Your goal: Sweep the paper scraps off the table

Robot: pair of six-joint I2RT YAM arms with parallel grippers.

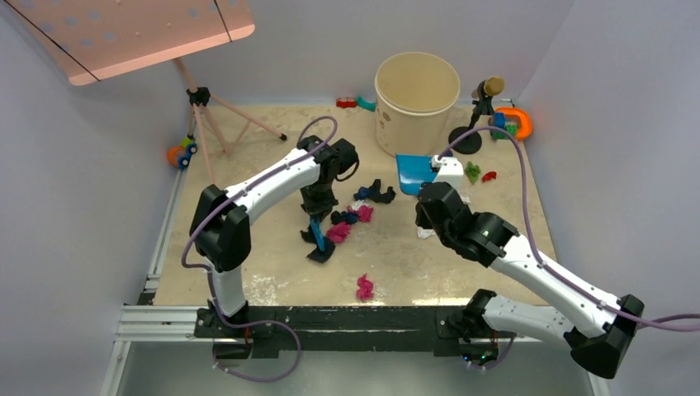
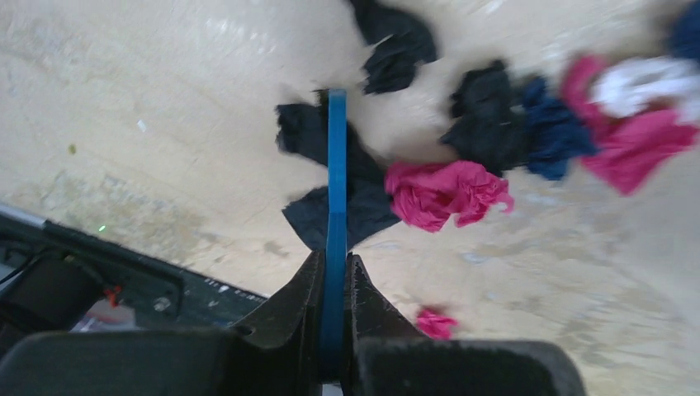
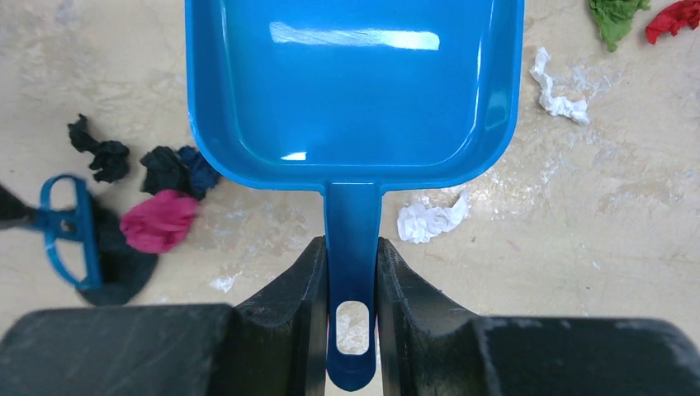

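Observation:
My left gripper is shut on the blue handle of a sweeping tool, with a black scrap at its end on the beige table. Paper scraps lie right of the tool: a magenta wad, black wads, a dark blue one, pink and white. One magenta wad lies alone near the front edge. My right gripper is shut on the handle of the blue dustpan, which is empty. White scraps, a green one and a red one lie beside the pan.
A large beige bucket stands at the back behind the dustpan. A black stand and colourful toys are at the back right. A tripod with a pink board and an orange toy are at the back left.

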